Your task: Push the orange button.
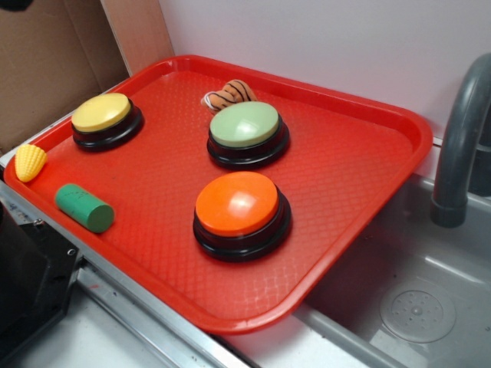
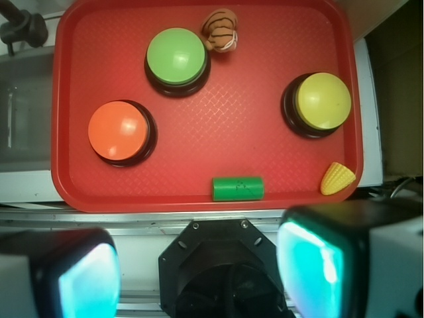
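Red tray (image 1: 360, 165) w/ textured floor carries 3 dome buttons plus 3 small items. Tray sits partly over a grey sink basin (image 1: 430, 307); dark faucet (image 1: 460, 146) stands just beside the tray's sink-side edge.

Orange button (image 1: 236, 204): glossy orange cap on black ring base, upright, on tray floor nearest the sink-side edge, toward the robot-side rim. Nothing touching it. Exterior view shows no arm over it.

Green button (image 1: 245, 125): pale green cap, black base, near the far rim, apart from the orange one. Striped orange-brown toy (image 1: 228, 95) lies just behind it, touching or nearly touching its base; cannot tell which.

Yellow button (image 1: 101, 113): near the corner opposite the sink, well apart from the other 2.

Green cylinder (image 1: 84, 207): lying on its side along the robot-side rim, between orange and yellow buttons. Yellow corn toy (image 1: 30, 162): at the tray corner by the robot-side rim, resting on or against the rim.

Gripper (image 2: 199, 268): seen in wrist view only, off the tray, beyond the robot-side rim, above the bench. 2 fingers (image 2: 311, 265) set wide apart, nothing between them; spread, empty, no contact w/ any item.
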`<act>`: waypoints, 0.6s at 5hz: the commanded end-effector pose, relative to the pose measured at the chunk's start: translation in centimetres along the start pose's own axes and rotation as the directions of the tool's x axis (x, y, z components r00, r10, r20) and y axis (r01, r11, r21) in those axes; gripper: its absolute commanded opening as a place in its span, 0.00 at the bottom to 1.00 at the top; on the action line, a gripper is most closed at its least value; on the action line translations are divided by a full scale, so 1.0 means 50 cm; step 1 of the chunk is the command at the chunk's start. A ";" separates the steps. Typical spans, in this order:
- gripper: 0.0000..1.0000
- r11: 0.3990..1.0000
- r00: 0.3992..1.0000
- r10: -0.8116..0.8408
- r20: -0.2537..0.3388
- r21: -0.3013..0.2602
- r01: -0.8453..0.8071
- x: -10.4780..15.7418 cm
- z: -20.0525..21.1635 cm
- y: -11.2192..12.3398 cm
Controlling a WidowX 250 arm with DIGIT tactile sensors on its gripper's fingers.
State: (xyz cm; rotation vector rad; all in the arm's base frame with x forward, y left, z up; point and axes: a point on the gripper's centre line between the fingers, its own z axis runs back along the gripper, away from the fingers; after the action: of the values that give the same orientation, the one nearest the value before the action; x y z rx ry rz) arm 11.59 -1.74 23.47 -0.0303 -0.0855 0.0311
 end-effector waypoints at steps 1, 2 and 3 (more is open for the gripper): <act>1.00 1.000 1.000 0.000 0.000 0.000 0.000 0.000 0.000 0.000; 1.00 0.948 0.962 -0.266 0.070 0.201 0.247 0.083 -0.091 -0.070; 1.00 0.881 0.875 -0.474 0.096 0.062 0.470 0.117 -0.187 -0.121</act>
State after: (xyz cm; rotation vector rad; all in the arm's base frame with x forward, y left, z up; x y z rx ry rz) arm 18.30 -7.24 13.74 0.0473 -0.1630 -0.4606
